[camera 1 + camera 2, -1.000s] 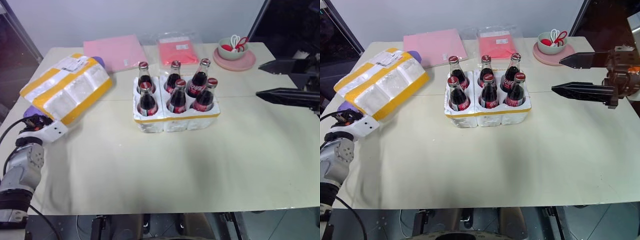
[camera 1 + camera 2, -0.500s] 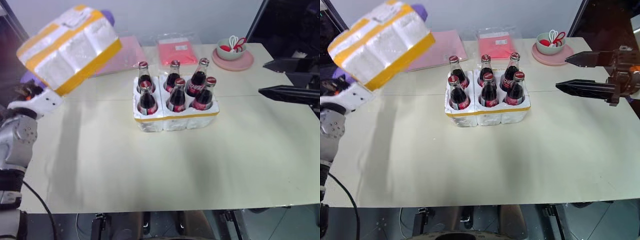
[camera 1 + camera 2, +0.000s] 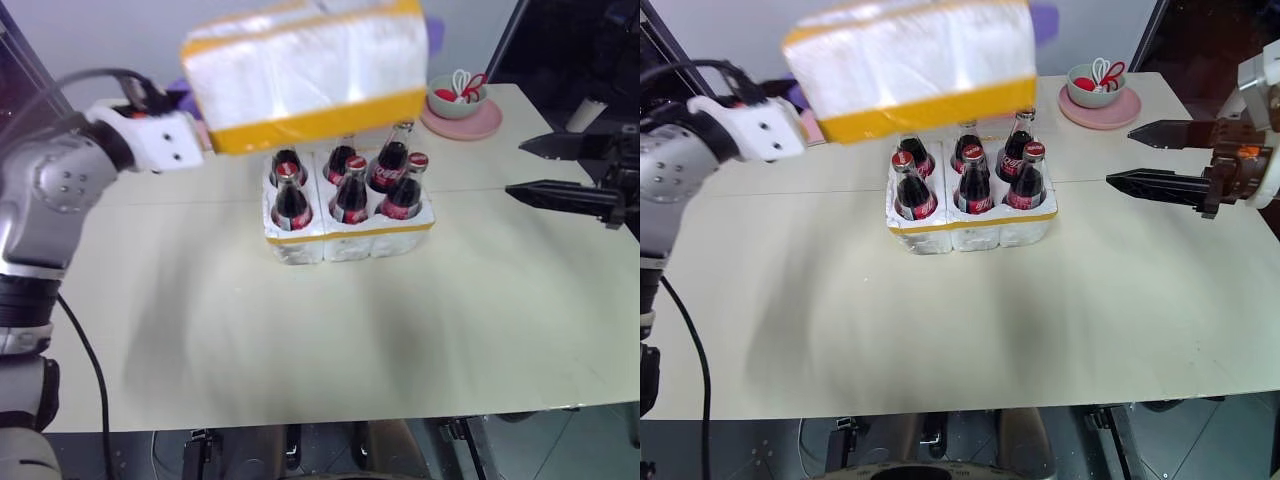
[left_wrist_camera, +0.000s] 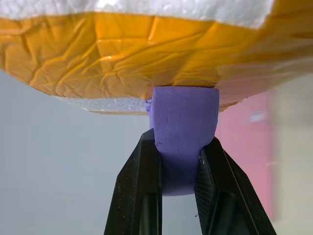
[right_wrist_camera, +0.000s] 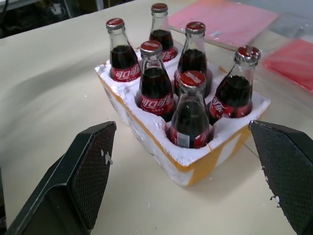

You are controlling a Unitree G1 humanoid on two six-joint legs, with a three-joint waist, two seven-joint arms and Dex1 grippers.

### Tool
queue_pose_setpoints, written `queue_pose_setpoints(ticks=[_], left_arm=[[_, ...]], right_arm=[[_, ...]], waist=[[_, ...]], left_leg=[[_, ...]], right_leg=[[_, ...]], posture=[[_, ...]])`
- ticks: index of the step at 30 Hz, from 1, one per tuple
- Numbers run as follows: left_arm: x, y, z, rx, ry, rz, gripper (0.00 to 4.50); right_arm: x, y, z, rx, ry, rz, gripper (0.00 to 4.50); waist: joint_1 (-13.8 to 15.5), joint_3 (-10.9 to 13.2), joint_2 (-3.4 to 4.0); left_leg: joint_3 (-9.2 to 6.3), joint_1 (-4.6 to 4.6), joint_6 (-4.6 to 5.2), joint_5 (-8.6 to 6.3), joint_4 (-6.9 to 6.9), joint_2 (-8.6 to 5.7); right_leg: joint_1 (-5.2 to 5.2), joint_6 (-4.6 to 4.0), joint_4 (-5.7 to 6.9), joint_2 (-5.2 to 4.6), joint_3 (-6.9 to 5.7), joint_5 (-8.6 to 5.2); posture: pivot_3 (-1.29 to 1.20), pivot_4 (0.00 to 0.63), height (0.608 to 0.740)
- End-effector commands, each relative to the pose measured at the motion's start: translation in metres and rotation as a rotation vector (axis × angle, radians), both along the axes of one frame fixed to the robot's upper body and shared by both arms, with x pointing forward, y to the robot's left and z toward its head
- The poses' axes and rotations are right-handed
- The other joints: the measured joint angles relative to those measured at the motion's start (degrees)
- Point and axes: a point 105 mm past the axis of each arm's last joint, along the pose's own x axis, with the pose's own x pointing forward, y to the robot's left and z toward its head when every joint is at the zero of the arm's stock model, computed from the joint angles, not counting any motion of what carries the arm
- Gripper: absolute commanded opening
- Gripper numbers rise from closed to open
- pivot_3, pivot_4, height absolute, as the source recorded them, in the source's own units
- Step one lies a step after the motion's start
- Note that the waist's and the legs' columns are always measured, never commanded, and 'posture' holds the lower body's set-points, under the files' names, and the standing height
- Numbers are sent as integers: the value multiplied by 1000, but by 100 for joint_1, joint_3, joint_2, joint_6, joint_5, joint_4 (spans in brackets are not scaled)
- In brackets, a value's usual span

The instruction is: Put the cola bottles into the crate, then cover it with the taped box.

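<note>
Several cola bottles (image 3: 348, 188) with red caps stand in the wells of the white crate (image 3: 345, 238), mid-table. The taped box (image 3: 310, 65), white foam with yellow bands, hangs in the air above and slightly behind the crate and hides the back bottles' tops. My left gripper (image 4: 178, 143) is shut on a purple tab (image 4: 184, 122) fixed to the box's side. My right gripper (image 3: 515, 168) stands wide open to the right of the crate, apart from it and pointing toward it, with nothing between its fingers (image 5: 90, 164).
A green bowl (image 3: 462, 95) on a pink saucer (image 3: 475, 125) sits at the table's back right corner. Pink sheets (image 5: 230, 19) lie behind the crate. Bare tabletop (image 3: 350, 330) stretches in front of the crate to the near edge.
My left arm has lifted the taped box off the table's left side and swung it up and rightward over the crate. The right gripper has barely moved.
</note>
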Motion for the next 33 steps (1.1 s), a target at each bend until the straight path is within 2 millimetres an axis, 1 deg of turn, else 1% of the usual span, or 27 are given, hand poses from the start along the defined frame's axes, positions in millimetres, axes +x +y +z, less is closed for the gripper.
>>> queue_pose_setpoints(ticks=[1,4,8,11,13,16,19,22,24,25,27,29,31,33], left_arm=[[-11,-12,15,60,-52,-40,343],[-12,-17,14,71,-58,-50,343],[-17,-29,22,44,-97,-90,343],[-20,-34,26,80,-125,-102,343],[-22,-36,25,98,-127,-109,343],[-23,-39,19,138,-124,-116,343],[-19,-34,-2,251,-89,-67,343],[-15,-29,-14,301,-72,-35,343],[-16,-32,-17,297,-70,-47,1343],[-17,-34,-18,298,-73,-53,1766],[-17,-33,-20,289,-69,-52,2715],[-17,-31,-21,242,-54,-61,3707],[-18,-27,-20,185,-49,-72,3707],[-19,-20,-18,92,-34,-86,3707]], right_arm=[[-4,1,8,13,-37,5,4500],[-3,0,6,19,-34,-3,4500],[-2,-2,3,30,-30,-17,4500],[-1,-3,3,43,-34,-25,4500],[-1,-3,4,48,-38,-27,4500],[0,-2,4,53,-44,-29,4500],[1,-2,5,59,-52,-30,4500],[0,-2,7,65,-56,-29,4500],[0,-2,7,65,-57,-29,4500],[0,-2,7,65,-57,-31,4500],[0,-2,8,66,-58,-32,4500],[0,-3,8,64,-56,-33,4500],[-1,-3,7,62,-54,-34,4500],[-1,-4,6,55,-51,-35,4500]], waist=[[5,0,0],[17,0,0],[24,1,-2],[21,2,-3],[20,2,-2],[18,2,-3],[15,1,-2],[16,1,-2],[17,1,-2],[17,1,-2],[17,1,-2],[17,1,-2],[19,1,-2],[17,1,-2]], left_leg=[[0,0,1,1,1,2],[0,0,13,8,4,2],[5,0,28,18,13,2],[4,-3,32,18,37,3],[5,-3,41,12,52,3],[5,-3,50,7,68,3],[5,-2,53,5,73,3],[5,-1,53,4,72,3],[5,-3,53,4,72,3],[5,-3,55,3,72,3],[5,-3,56,2,72,3],[5,-3,56,1,72,3],[5,-3,56,1,72,3],[5,-4,56,0,71,3]], right_leg=[[0,1,0,3,1,1],[2,5,2,5,1,3],[8,21,2,5,4,12],[18,29,2,4,4,18],[25,33,2,2,4,21],[35,40,1,-1,4,25],[38,42,-1,-5,4,26],[38,42,0,-6,5,26],[36,42,0,-6,5,26],[36,41,-1,-9,5,26],[36,41,-2,-11,5,26],[36,41,-2,-13,5,27],[36,41,-3,-14,5,27],[35,41,-4,-17,5,27]], posture=[[0,150,740],[0,150,740],[0,150,740],[0,150,740],[0,150,740],[0,150,740],[0,150,740],[0,150,740],[0,150,740],[0,150,740],[0,150,740],[0,150,740],[0,150,740],[0,150,740]])
